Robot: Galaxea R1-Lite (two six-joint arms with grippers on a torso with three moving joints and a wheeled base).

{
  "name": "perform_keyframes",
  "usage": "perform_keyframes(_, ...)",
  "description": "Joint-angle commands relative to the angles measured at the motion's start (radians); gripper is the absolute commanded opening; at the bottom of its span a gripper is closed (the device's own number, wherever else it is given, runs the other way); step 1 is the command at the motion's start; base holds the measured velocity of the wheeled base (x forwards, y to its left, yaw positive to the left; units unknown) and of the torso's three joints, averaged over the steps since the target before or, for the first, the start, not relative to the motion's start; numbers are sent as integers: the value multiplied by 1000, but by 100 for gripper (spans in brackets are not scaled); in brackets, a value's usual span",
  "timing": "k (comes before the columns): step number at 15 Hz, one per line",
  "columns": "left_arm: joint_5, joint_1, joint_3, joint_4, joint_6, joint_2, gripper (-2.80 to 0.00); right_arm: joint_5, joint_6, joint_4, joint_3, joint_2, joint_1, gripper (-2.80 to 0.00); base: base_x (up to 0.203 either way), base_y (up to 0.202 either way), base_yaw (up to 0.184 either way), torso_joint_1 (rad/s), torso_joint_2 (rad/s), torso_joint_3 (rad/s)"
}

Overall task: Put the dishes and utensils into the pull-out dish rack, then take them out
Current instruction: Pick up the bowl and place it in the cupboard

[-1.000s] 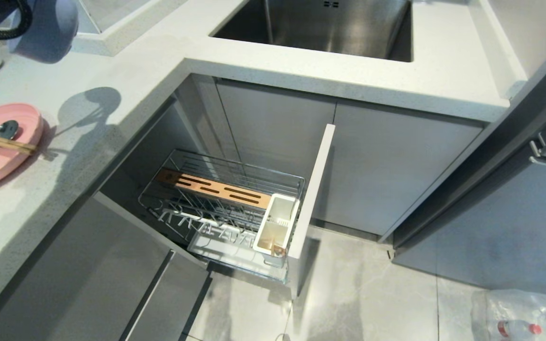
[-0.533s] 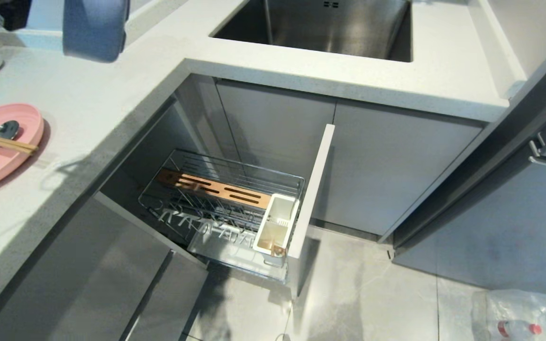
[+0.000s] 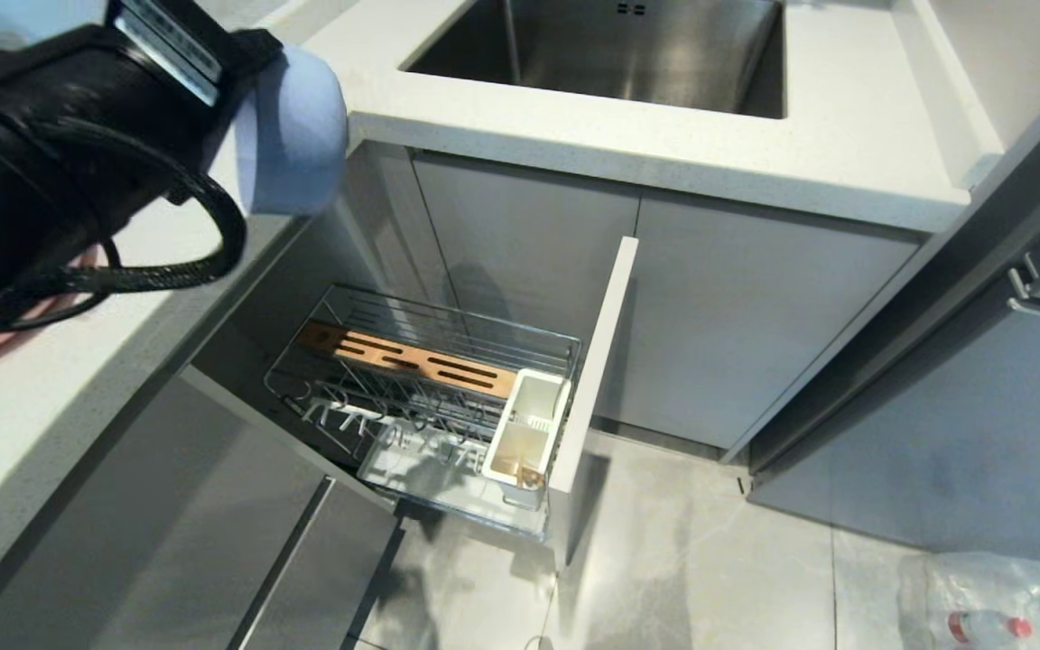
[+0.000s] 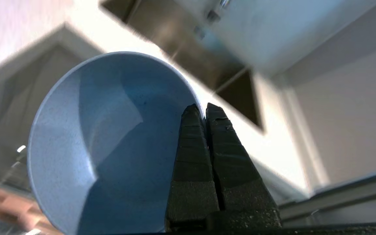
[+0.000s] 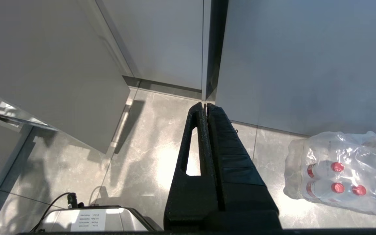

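- Pale speckled stone countertop (image 3: pixel 574 135) wraps a steel sink (image 3: pixel 610 45) above grey cabinet fronts; I run the rig over this corner.
- I hold the left gripper (image 4: pixel 204 109) clamped on the rim of the deep pale blue bowl (image 4: pixel 109 140), one finger inside the wall and one outside; the bowl hangs tipped on its side at the counter edge.
- Below the left gripper and toward the robot's right, the chrome wire pull-out dish rack (image 3: pixel 430 397) stands drawn out, with its slotted wooden strip (image 3: pixel 407 359) and white plastic utensil caddy (image 3: pixel 524 433); I see no dishes in it.
- Rack long axis runs from the cabinet opening out to the narrow grey front panel (image 3: pixel 594 361); my judgement is that the descent must bring the bowl over the wire tines, beside that strip.
- Right gripper (image 5: pixel 205 105) hangs parked over the floor tiles, jaws together, holding nothing.
- Only the left arm is placed to load.
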Motion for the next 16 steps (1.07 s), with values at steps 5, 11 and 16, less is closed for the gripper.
perform_keyframes(5, 177, -136, 79, -10, 114, 121, -280, 0, 0, 0, 0, 2, 0, -280, 0, 0, 0, 0, 0, 0)
perform_keyframes(11, 231, -217, 107, -371, -123, 331, -280, 0, 0, 0, 0, 2, 0, -280, 0, 0, 0, 0, 0, 0)
perform_keyframes(16, 252, -131, 103, -694, -210, 508, -280, 0, 0, 0, 0, 2, 0, -280, 0, 0, 0, 0, 0, 0)
